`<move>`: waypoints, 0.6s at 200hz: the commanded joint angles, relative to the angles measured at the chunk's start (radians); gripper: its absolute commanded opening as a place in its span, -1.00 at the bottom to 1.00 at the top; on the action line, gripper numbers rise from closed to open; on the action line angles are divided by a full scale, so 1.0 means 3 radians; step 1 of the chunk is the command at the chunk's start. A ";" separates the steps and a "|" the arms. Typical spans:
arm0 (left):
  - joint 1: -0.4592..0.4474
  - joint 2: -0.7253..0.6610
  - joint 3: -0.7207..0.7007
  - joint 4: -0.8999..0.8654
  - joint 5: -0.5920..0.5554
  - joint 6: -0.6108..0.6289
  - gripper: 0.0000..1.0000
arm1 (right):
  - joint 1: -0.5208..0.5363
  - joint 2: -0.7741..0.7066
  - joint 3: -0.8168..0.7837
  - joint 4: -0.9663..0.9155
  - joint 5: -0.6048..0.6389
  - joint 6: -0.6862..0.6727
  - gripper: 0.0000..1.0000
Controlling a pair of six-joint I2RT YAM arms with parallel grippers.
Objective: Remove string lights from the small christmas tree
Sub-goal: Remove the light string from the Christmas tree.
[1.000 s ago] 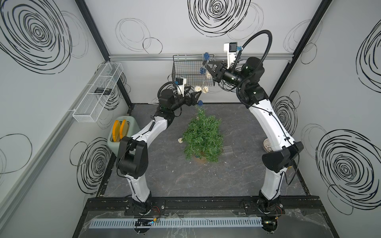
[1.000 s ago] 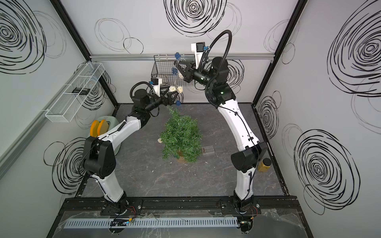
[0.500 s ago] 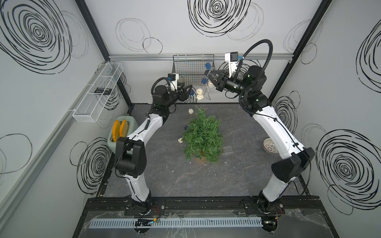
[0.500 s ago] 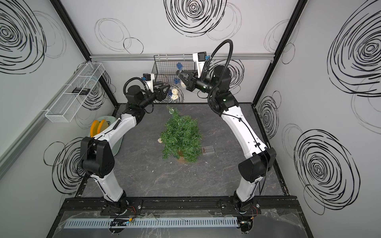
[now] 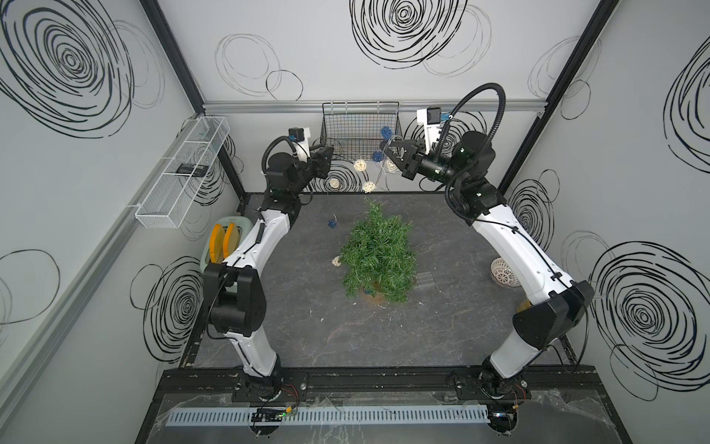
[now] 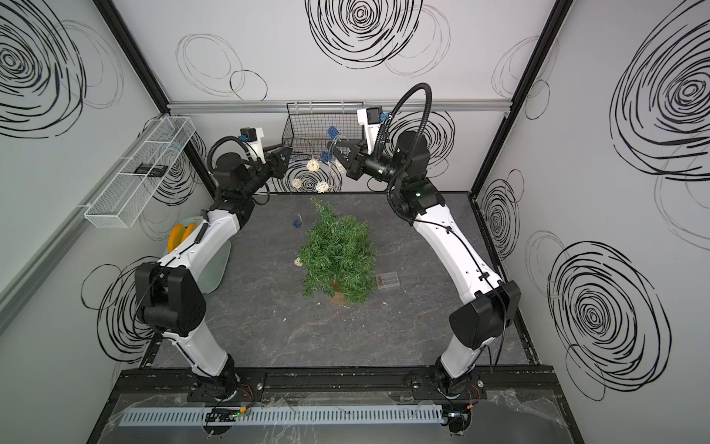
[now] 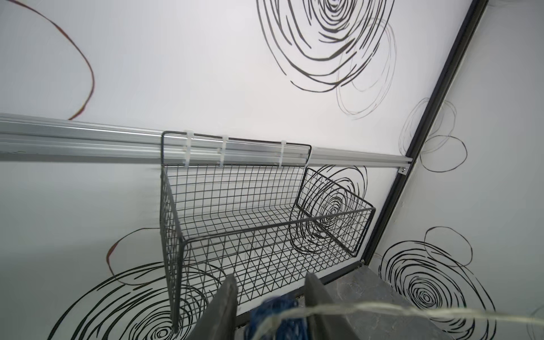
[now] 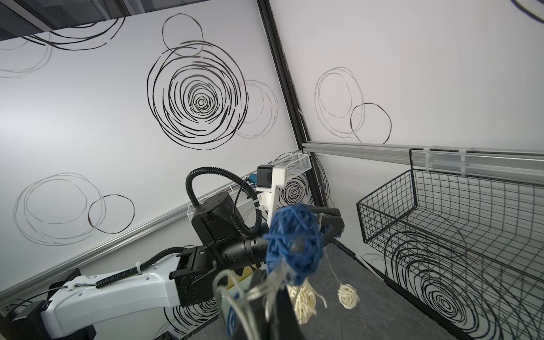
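Standing central on the surface (image 5: 307, 326), the small christmas tree (image 5: 378, 257) had a cream ball (image 5: 337, 261) at its 9 o'clock. At 12 o'clock, before the wire basket (image 5: 357, 130), the string lights (image 5: 360, 165) sagged between the left gripper (image 5: 328, 152), fingers pinching a blue ball (image 7: 276, 312), and the right gripper (image 5: 385, 149), fingers clamped on bunched wire.

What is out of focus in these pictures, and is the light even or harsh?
Left wrist view: the string lights' blue ball between the fingers is blurred, the black wire basket sharp. Right wrist view: another blue ball is soft, the left arm crisp. Both top views: even soft light, no glare, the small christmas tree sharp.
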 commanded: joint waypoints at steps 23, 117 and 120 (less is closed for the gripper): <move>0.0107 -0.0448 -0.0244 0.0361 -0.0186 -0.0185 -0.25 | 0.0028 -0.0161 0.0096 0.0207 -0.0150 0.0033 -1.00; 0.0139 -0.1202 -0.0827 0.0593 -0.0315 -0.0276 -0.30 | 0.0350 0.0005 0.0879 -0.0120 -0.0375 -0.0111 -1.00; 0.0139 -0.1233 -0.0847 0.0595 -0.0320 -0.0274 -0.30 | 0.0365 0.0001 0.0886 -0.0124 -0.0378 -0.0119 -1.00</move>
